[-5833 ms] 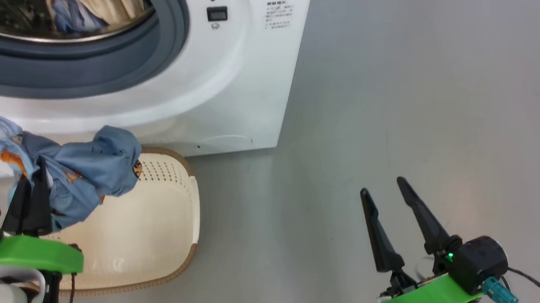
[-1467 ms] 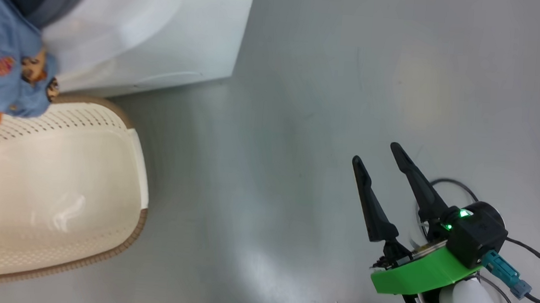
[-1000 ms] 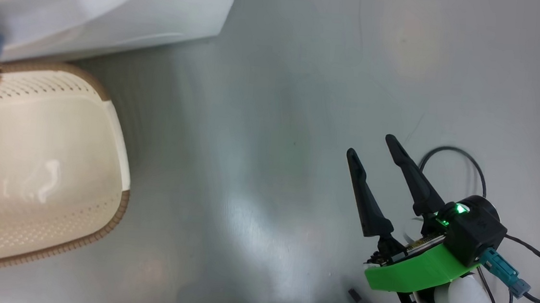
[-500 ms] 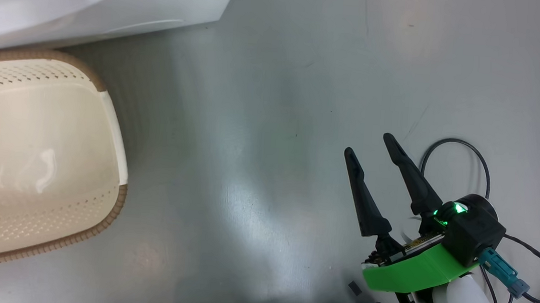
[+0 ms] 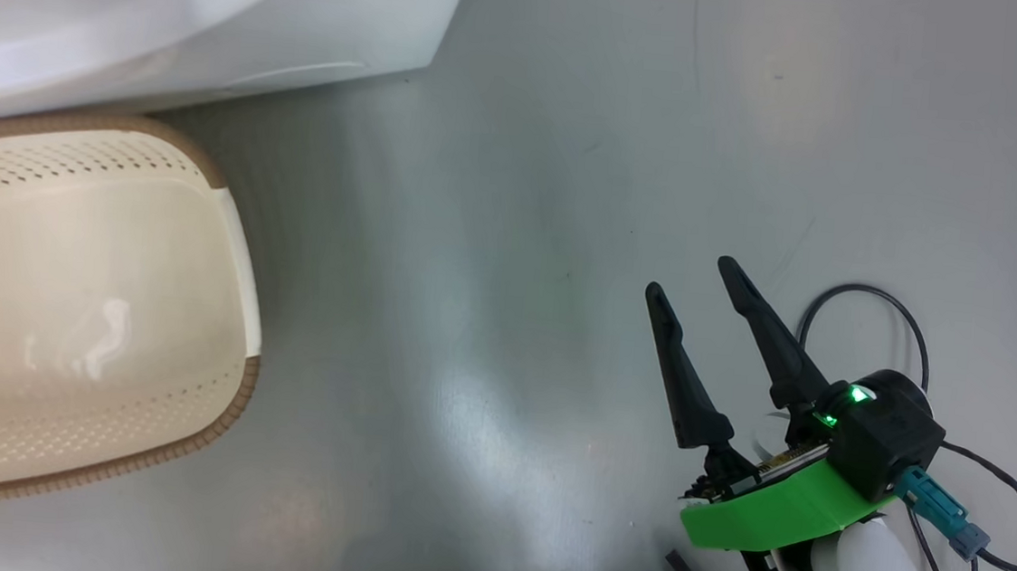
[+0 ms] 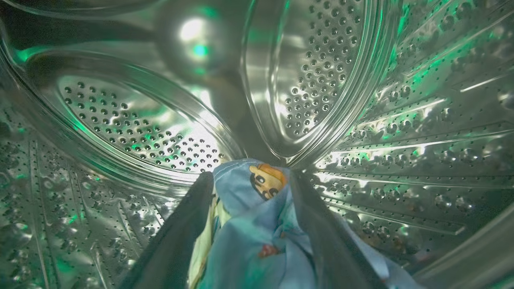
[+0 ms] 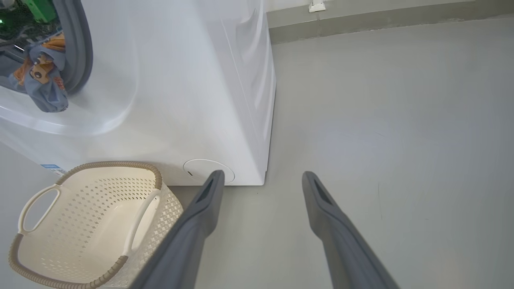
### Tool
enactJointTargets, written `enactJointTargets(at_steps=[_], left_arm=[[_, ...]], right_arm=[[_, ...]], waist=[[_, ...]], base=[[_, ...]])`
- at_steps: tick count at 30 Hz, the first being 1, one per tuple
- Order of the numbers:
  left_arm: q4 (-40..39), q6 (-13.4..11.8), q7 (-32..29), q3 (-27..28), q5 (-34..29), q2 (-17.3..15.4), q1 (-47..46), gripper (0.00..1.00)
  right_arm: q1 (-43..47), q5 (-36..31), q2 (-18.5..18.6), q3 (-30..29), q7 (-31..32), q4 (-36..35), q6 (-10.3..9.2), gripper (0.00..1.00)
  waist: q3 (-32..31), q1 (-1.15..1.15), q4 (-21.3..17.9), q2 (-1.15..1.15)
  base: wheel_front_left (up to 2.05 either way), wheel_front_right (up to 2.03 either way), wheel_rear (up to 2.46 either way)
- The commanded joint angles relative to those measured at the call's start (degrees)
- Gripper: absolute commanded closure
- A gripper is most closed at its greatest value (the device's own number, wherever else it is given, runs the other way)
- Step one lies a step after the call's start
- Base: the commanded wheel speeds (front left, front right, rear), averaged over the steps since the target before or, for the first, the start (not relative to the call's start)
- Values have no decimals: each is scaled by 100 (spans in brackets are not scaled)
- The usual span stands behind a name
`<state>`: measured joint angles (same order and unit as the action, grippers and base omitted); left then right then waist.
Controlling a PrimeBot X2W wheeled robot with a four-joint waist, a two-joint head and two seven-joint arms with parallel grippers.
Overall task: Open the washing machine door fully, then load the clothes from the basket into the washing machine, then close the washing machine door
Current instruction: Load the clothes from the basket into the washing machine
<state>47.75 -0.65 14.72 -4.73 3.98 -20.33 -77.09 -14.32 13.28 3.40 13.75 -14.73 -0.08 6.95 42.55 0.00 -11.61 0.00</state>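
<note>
Loading is the step in hand. In the left wrist view the left tool (image 6: 251, 176) is inside the steel drum (image 6: 321, 60), its fingers open around a light blue garment (image 6: 257, 224) with an orange printed figure, bunched between them at lower centre. A pale strip shows at the cloth's left edge; I cannot tell whether that is lining or a second piece.

At the upper left of the right wrist view, the same garment (image 7: 40, 80) hangs at the washer (image 7: 180, 80) mouth, and its lower fold seems to droop over the grey gasket. So the next move, as I judge it, calls for drawing the arm out without dragging the cloth back. A fold left on the lip could get caught when the door is shut.

The basket (image 5: 217, 408) sits at the left of the head view, against the washer (image 5: 221, 18) front. Its floor is bare, and the basket (image 7: 116, 164) looks just as bare at the lower left of the right wrist view.

The right tool (image 5: 691, 277) hangs over the floor at lower right, fingers spread wide and holding nothing, as the right tool (image 7: 263, 173) also shows in its own view.
</note>
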Motion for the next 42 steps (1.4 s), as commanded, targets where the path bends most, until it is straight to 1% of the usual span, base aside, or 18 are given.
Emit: enactJointTargets(at_steps=[1,7,12,16,20,23,30,31,34,42], left_arm=[[-33,10,28,84,37,-225,138,0],[90,-13,28,114,161,-74,263,0],[-103,-43,28,153,271,134,561,0],[-201,-13,28,249,395,204,813,0],[-505,-39,28,412,544,316,1131,0],[-652,-11,28,491,611,329,1294,0],[-1374,-23,28,695,710,421,2172,0],[-1644,-40,28,778,737,439,2486,0],[-2108,-78,28,931,821,527,3046,0],[-3187,-199,28,1155,912,793,4536,0]], right_arm=[[60,-1,-36,84,-27,-92,54,0],[13,9,-37,50,-27,-61,54,0],[-5,0,-37,-37,-27,-38,54,0],[9,-13,-27,-86,-27,-25,54,0],[32,-5,-21,-106,-27,-17,54,0],[37,3,-21,-110,-27,-21,54,0],[118,18,-24,-111,-27,-28,54,0],[142,22,-25,-106,-27,-30,54,0],[178,28,-21,-94,-27,-35,54,0],[283,44,2,-83,-27,-47,54,0]], waist=[[-85,0,57,0],[-288,0,165,0],[-489,0,281,0],[-647,0,360,0],[-769,0,431,0],[-801,0,462,0],[-982,0,528,0],[-1028,0,529,0],[-1086,0,530,0],[-1183,0,579,0]], base=[[0,0,0],[0,0,0],[0,0,0],[0,0,0],[0,0,0],[0,0,0],[0,0,0],[0,0,0],[0,0,0],[0,0,0]])
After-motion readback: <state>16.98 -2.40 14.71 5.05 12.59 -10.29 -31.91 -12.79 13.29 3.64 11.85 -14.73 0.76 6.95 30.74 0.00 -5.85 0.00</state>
